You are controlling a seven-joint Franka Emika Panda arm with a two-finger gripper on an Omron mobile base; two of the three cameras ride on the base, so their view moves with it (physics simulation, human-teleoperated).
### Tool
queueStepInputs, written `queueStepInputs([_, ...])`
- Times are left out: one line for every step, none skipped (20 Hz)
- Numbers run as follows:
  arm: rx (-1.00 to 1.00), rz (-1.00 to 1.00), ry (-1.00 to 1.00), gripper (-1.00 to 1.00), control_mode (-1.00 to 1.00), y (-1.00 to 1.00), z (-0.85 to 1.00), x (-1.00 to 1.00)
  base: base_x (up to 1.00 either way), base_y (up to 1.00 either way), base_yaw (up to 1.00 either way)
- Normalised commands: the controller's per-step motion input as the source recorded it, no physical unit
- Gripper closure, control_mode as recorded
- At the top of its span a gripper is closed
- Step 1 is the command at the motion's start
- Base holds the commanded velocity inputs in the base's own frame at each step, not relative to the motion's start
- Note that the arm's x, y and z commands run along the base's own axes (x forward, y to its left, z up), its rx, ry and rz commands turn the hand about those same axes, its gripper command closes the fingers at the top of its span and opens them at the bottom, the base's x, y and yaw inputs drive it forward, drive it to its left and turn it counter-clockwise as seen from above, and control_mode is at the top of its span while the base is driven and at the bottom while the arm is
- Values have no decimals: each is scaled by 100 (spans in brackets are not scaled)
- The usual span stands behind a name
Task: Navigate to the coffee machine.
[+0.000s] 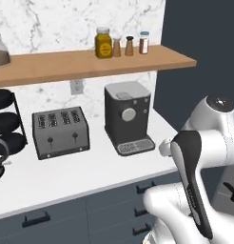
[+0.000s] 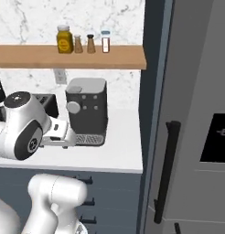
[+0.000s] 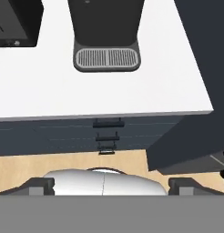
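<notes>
One coffee machine [image 1: 127, 116], one toaster [image 1: 60, 132].

At mid-frame, the white counter [image 1: 114, 167] carries the coffee machine [image 1: 127, 116], with the toaster [image 1: 60, 132] to its left.

Kitchen, marble backsplash, white counter [image 1: 90, 174], toaster [image 1: 60, 132], spice shelf [image 1: 81, 63]

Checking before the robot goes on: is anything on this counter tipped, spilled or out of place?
Nothing stands out. The coffee machine and toaster stand upright on the counter, apart; no spill shows.
</notes>
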Motion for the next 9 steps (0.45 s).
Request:
queueStepInputs([0, 0, 0, -100, 100, 0, 0, 0, 46, -34, 2])
queueStepInputs([0, 0, 0, -100, 100, 0, 0, 0, 44, -31, 2])
queueStepInputs([0, 0, 0, -100, 100, 0, 0, 0, 41, -29, 3])
queueStepInputs([0, 0, 0, -100, 100, 0, 0, 0, 41, -26, 5])
queueStepInputs([0, 0, 0, -100, 100, 0, 0, 0, 45, -21, 6])
queueStepInputs([0, 0, 0, -100, 100, 0, 0, 0, 47, -18, 7])
queueStepInputs([0, 0, 0, -100, 100, 0, 0, 0, 49, -13, 7])
queueStepInputs([0, 0, 0, -100, 100, 0, 0, 0, 49, -11, 7])
queueStepInputs([0, 0, 0, -100, 100, 0, 0, 0, 51, -7, 7])
